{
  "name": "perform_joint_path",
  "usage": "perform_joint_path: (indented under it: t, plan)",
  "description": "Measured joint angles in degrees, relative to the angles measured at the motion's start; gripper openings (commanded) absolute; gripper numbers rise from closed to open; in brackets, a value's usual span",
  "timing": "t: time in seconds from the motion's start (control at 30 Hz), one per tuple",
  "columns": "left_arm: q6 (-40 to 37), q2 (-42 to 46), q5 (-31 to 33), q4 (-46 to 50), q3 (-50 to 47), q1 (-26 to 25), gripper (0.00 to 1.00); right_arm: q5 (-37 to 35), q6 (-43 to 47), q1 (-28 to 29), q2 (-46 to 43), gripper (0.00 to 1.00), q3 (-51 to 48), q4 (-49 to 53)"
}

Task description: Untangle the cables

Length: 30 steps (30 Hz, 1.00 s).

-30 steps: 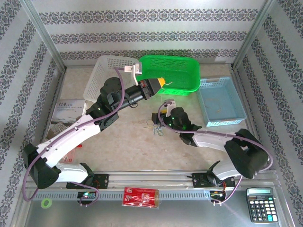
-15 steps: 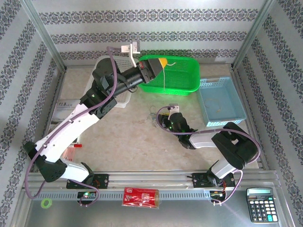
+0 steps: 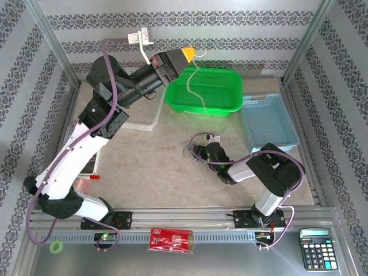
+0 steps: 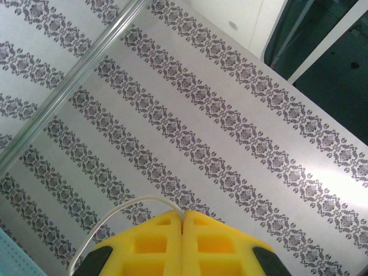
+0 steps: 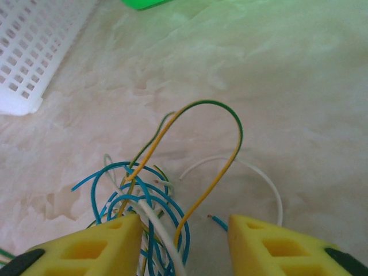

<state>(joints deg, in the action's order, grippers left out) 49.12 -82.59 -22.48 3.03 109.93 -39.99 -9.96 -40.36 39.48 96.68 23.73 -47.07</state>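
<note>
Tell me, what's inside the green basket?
Nothing that I can see; a cream-white cable, hanging from the shut left gripper, only dangles over the green basket. The left arm covers its far-left corner, so that bit stays unseen.

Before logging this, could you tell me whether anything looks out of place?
One cream-white cable dangles from the shut left gripper, high over the green basket; the other cables lie knotted by the open right gripper.

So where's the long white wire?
In the top view the white wire hangs from the shut left gripper, high at the back, dangling over the green basket.
</note>
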Motion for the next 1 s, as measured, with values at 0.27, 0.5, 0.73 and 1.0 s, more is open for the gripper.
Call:
perform_joint_path:
  t: [0.27,0.5,0.73,1.0]
  plan:
    - [-5.55,-0.52,0.66,5.27,1.81,3.96,0.0,3.39,-1.03,-0.37,-4.72,0.7,-0.04,2.32]
    - [-7.78,-0.46,0.68,5.64,-2.8,13.07,0.0,6.71,-1.55,-2.34,-13.7,0.75,-0.07,7.98]
    - [-5.99,-1.22,-1.38,4.07,-7.93,21.75,0.0,9.66,-1.51,-5.46,-21.75,0.76,0.0,15.52]
    - [-4.02,-7.58,-5.05,-1.57,-5.75,23.89,0.0,12.92,-1.31,-10.34,-29.86,0.77,2.08,24.22]
